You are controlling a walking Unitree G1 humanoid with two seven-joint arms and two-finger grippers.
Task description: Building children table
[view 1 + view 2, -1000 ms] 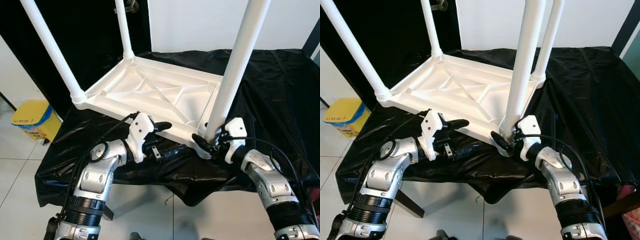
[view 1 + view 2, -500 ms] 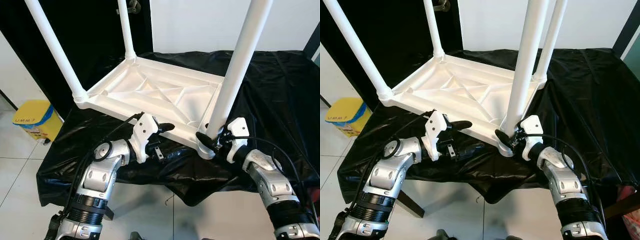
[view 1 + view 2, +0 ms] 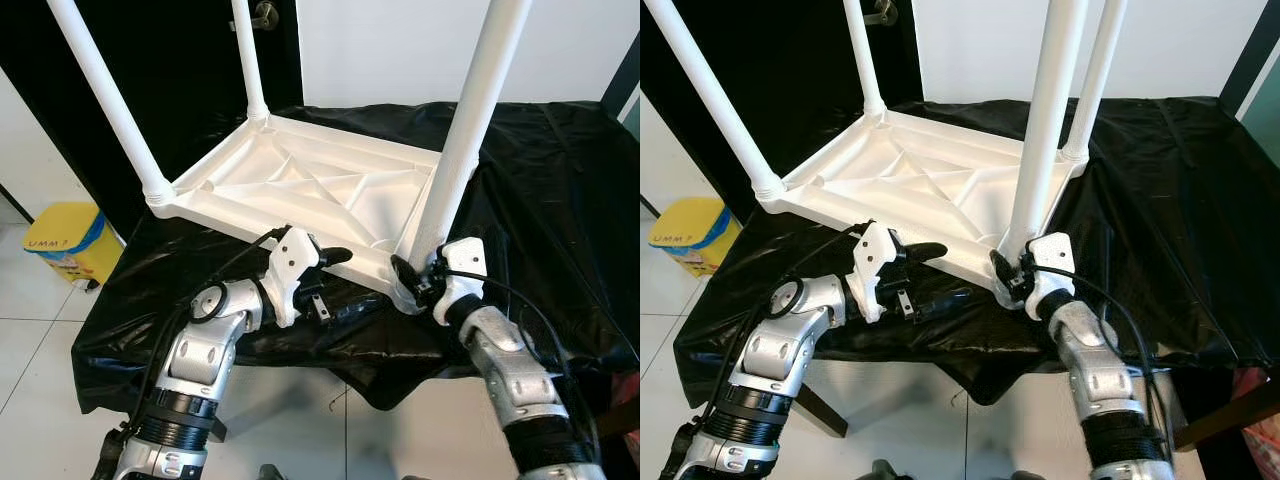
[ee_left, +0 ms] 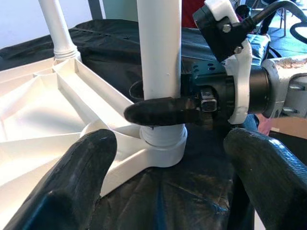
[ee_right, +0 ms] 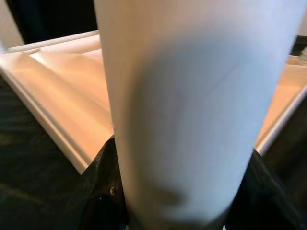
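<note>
Upside down on a black cloth (image 3: 560, 190) that covers a work surface lies the white plastic children's table top (image 3: 300, 185), its ribbed underside facing up and its four white legs rising from the corner sockets. Nearest on the right stands the near-right leg (image 3: 470, 130), seated in its corner socket (image 3: 405, 290) at the near edge of the top. The right gripper (image 3: 412, 278) sits at the base of that leg, its black fingers (image 4: 163, 111) pressed around the tube just above the socket collar, one on each side. Seen from the right wrist, the leg passes between the two dark fingers, which touch it on both sides. The left gripper (image 3: 330, 280) hovers just beside the near edge of the top, to the left of that leg, its fingers spread apart and holding nothing; one finger points over the table rim, the other lies low over the cloth. On the floor at far left stands a yellow bin (image 3: 62, 240) with a blue band, beside a dark doorway (image 3: 190, 90).
</note>
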